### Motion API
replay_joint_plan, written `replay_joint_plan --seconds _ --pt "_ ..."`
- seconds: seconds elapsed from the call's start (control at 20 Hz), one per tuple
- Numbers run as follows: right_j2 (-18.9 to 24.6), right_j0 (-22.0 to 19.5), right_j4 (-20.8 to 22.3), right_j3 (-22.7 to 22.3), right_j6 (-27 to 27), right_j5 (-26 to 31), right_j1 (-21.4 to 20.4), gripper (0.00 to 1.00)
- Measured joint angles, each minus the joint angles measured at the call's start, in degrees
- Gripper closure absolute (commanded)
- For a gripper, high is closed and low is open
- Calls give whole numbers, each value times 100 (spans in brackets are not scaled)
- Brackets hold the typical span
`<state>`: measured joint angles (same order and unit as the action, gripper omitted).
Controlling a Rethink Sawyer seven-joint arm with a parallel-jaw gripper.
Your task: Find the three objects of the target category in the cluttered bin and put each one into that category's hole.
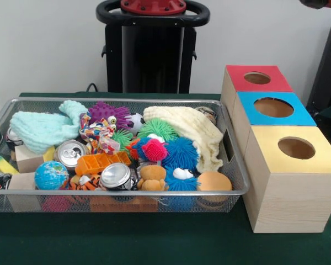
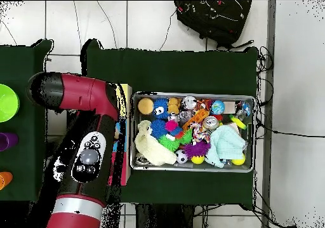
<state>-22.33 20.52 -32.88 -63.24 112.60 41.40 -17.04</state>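
Near to far. Bin (image 1: 234, 192), silver wire mesh, packed. One spotted cloth twist (image 1: 99, 132) visible mid-bin beside spiky rubber balls (image 1: 179, 152); you may snag those. Yellow-topped box's hole (image 1: 295, 148) stands right, round, dark. Gripper hidden; jaw state unknown.

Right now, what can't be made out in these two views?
1. Pincer: in neither view; the overhead view shows only the arm.
2. Yellow box's hole: in the overhead view, hidden under the arm.
3. Cloth twists: the front view shows one; any others are buried under clutter in the bin.
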Motion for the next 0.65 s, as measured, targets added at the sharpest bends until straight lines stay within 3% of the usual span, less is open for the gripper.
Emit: replay_joint_plan --seconds 0.1,0.3,0.65 --pt "124 -96 259 -96 -65 -53 -148 100" --pt "655 -683 897 -416 -477 -77 -674 100" --pt "1454 -2281 1831 -852 -1574 -172 -1461 100"
